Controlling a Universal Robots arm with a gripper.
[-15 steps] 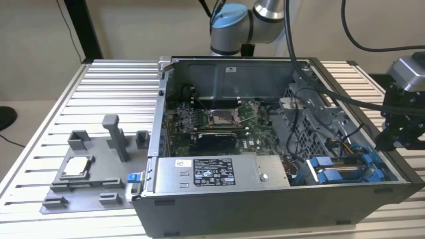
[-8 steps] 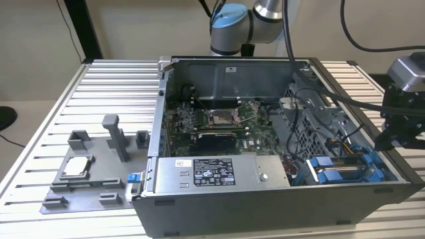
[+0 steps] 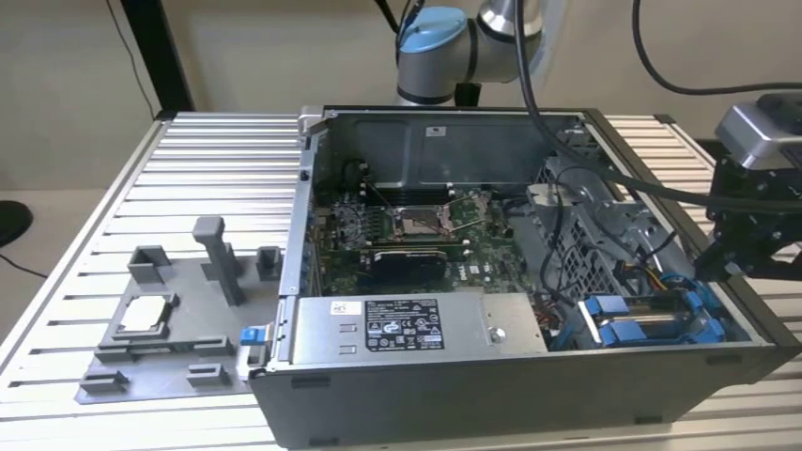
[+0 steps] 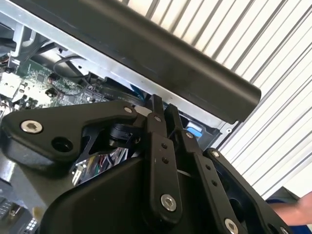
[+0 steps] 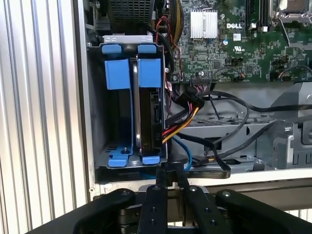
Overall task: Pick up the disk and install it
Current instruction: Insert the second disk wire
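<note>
Reads as the closing stage of the install rather than the pick-up. In the first wrist view, finds the flat silver-grey disk in its blue plastic carrier (image 5: 146,117) standing on edge inside the grey sheet-metal drive cage (image 5: 95,112), apparently pushed home, just beside a second blue plastic carrier (image 5: 117,73) in the neighbouring slot that looks empty. Shows the black jaws drawn narrow, tips nearly together, gripping nothing visible and hovering just outside the cage mouth, in line with the disk's near edge. Cannot tell whether the carrier has latched fully. By judgement, calls for no more than a short, straight press along the slot if any seating is left, with the jaws kept slim so as not to catch the cage wall. Close beside the cage, notes a bundle of red, yellow and black wires (image 5: 183,114) and a thin blue cable (image 5: 180,151) crossing towards the disk's connector side – the likeliest thing to snag. Beyond the cage, takes in the green motherboard (image 5: 234,44). In the exterior view, places the large grey labelled power-supply box (image 3: 414,324) to the left of the cage, all within the open dark computer case (image 3: 501,404) – and, well away from the cage, a grey plastic fixture tray (image 3: 163,329) on the ribbed aluminium desk (image 3: 225,160).
</note>
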